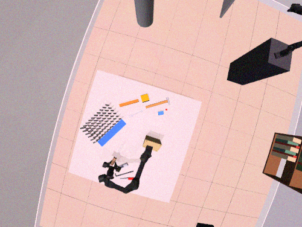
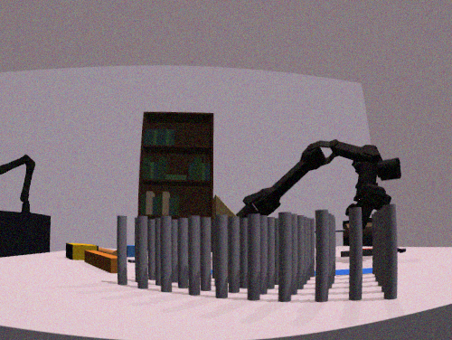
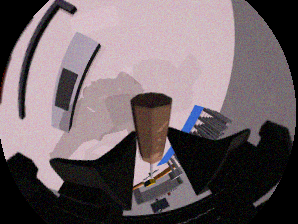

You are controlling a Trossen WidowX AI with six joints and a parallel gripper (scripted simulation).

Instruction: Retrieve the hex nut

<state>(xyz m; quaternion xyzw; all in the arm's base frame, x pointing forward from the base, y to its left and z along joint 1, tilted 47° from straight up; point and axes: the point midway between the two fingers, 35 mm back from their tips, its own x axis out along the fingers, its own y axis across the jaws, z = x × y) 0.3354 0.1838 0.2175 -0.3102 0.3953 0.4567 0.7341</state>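
Observation:
My gripper (image 1: 112, 164) (image 3: 151, 132) is shut on the brown tapered handle (image 3: 151, 120) of a tool with a thin metal shaft (image 3: 152, 169). In the top view it is in front of the field, on the near side of the blue taped strip (image 1: 112, 133) (image 2: 353, 271) (image 3: 192, 121). The shaft points toward the strip side; its tip is too faint to make out. Whether the tool touches the table cannot be told. The grey metal spacers (image 2: 285, 258) (image 3: 212, 125) stand upright in rows behind the strip. The hex nut is not visible.
Near the gripper lie a black hooked rod (image 1: 124, 173) (image 3: 30, 55), a red-handled tool (image 1: 130, 178) and a grey-blue piece (image 3: 75, 82). Farther off are an orange bar (image 1: 128, 102), a yellow block (image 1: 145, 98), a T-headed tool (image 1: 157, 104) and a blue block (image 1: 160, 113).

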